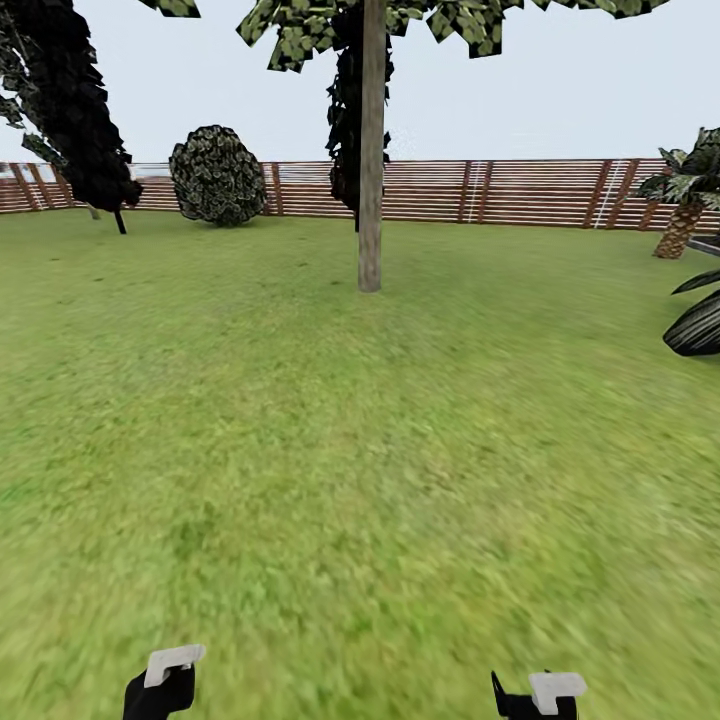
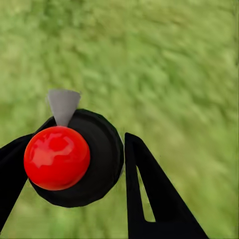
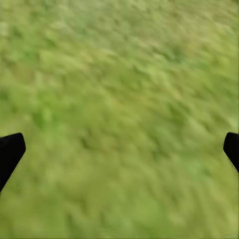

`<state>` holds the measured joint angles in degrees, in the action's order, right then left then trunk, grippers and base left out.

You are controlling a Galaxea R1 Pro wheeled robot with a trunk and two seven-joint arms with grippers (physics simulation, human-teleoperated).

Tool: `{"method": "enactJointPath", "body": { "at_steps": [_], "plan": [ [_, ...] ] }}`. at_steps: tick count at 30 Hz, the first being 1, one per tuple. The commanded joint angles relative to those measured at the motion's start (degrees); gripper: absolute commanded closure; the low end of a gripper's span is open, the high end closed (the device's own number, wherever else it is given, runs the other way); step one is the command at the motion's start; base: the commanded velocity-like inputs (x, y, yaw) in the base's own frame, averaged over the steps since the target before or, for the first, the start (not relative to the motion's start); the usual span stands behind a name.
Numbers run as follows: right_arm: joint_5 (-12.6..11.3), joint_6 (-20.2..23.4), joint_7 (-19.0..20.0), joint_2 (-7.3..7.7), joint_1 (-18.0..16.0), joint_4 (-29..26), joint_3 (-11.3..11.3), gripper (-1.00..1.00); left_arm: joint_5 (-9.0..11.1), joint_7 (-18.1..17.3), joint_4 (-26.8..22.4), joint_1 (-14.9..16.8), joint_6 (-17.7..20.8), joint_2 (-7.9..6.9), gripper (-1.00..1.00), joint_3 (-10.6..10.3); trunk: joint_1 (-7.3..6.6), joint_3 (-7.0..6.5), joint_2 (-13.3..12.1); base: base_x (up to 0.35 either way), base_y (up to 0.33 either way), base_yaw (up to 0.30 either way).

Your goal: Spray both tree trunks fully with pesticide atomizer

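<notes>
The pesticide atomizer (image 2: pixel 94 164), a dark round bottle with a red top (image 2: pixel 57 157) and a grey nozzle, sits between the black fingers of my left gripper (image 2: pixel 74 149), which is shut on it above the grass. My right gripper (image 3: pixel 119 144) is open and holds nothing, its two fingertips far apart over the lawn. In the head view both arm ends, left (image 1: pixel 165 680) and right (image 1: pixel 540 695), show at the near edge. One tree with a pale beige-grey trunk (image 1: pixel 370 190) stands straight ahead, several metres off on the lawn (image 1: pixel 330 450). Its light green crown is cut off at the top.
A brown slatted fence (image 1: pixel 520 190) closes the far side. A black cone-shaped tree (image 1: pixel 70 110) and a round dark bush (image 1: pixel 217 176) stand at the back left. A palm (image 1: pixel 685 205) and a dark broad-leaved plant (image 1: pixel 697 322) stand at the right. Open grass lies between me and the trunk.
</notes>
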<state>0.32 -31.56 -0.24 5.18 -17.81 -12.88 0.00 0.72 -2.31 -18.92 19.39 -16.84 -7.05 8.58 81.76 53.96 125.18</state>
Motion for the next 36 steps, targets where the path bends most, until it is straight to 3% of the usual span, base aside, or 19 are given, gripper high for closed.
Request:
{"method": "enactJointPath", "body": {
  "at_steps": [1, 36],
  "plan": [
    [0.03, -0.17, -0.02, 0.00, -0.03, 0.04, 0.00, -1.00, 0.07, -0.24, 0.02, 0.04, -0.18, 0.02, 1.00, 0.26, 0.02, 0.05, 0.02, 0.339, 0.000, 0.000],
    [0.06, -0.17, -0.02, 0.00, -0.03, 0.04, 0.00, -1.00, 0.07, -0.24, 0.01, 0.04, -0.18, 0.01, 1.00, 0.29, 0.02, 0.05, 0.02, 0.338, 0.000, 0.000]
  ]
}}
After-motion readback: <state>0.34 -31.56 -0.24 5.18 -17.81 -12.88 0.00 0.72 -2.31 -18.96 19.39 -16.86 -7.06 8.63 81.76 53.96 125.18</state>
